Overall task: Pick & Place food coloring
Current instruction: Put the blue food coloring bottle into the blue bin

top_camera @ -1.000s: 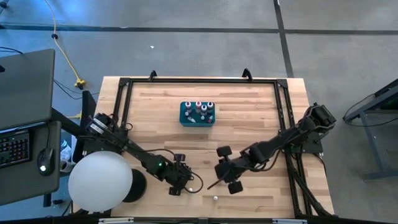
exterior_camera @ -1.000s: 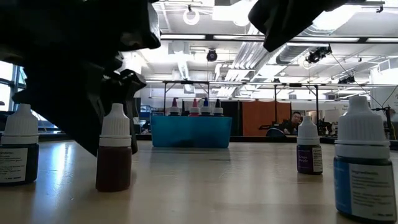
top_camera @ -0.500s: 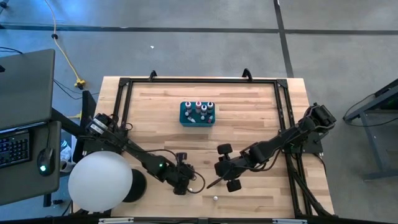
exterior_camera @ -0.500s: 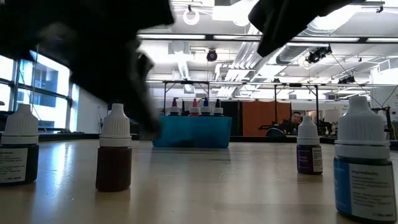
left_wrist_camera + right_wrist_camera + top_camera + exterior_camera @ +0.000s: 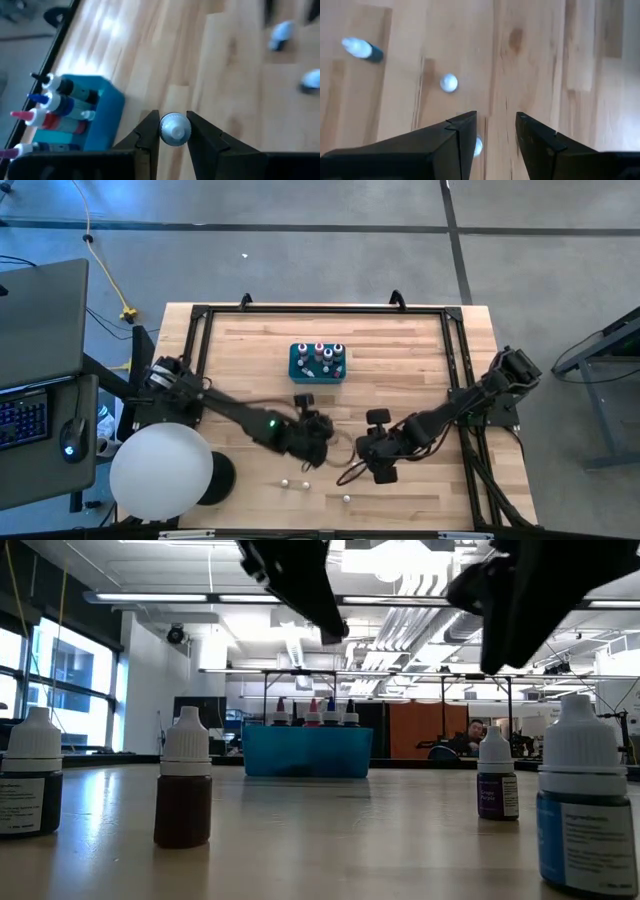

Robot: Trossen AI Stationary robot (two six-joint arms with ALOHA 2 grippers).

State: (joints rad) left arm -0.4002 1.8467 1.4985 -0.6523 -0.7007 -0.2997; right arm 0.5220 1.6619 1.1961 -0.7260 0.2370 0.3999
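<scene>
The food coloring is a set of tiny white-capped bottles. Several stand upright in the teal box (image 5: 318, 363) at the table's middle far side, also seen in the left wrist view (image 5: 82, 120). Loose bottles (image 5: 285, 482) (image 5: 347, 499) stand on the wood near the front edge; the low view shows them upright (image 5: 183, 790) (image 5: 497, 777). My left gripper (image 5: 171, 116) is raised between the box and the loose bottles (image 5: 312, 445), shut on one bottle (image 5: 175, 129). My right gripper (image 5: 495, 117) hovers open to its right (image 5: 378, 463), above loose bottles (image 5: 448, 83). My left gripper pinches one small bottle between its two fingers (image 5: 149, 134), which sit on opposite sides just under the white cap (image 5: 175, 130). The fingers slant down from the table's near left. The bottle is lifted clear of the table, cap up; the cap hides its body.
A black frame (image 5: 200, 330) runs round the wooden table's left, far and right sides. A white round lamp (image 5: 160, 472) covers the near left corner. Bare wood lies between the teal box and the loose bottles.
My left gripper has shut on a bottle near the front edge, risen with it and gone toward the teal box, tipping less steeply; the bottle is now lifted clear. Two loose bottles it covered now show. My right gripper has shifted slightly toward the right edge and turned.
</scene>
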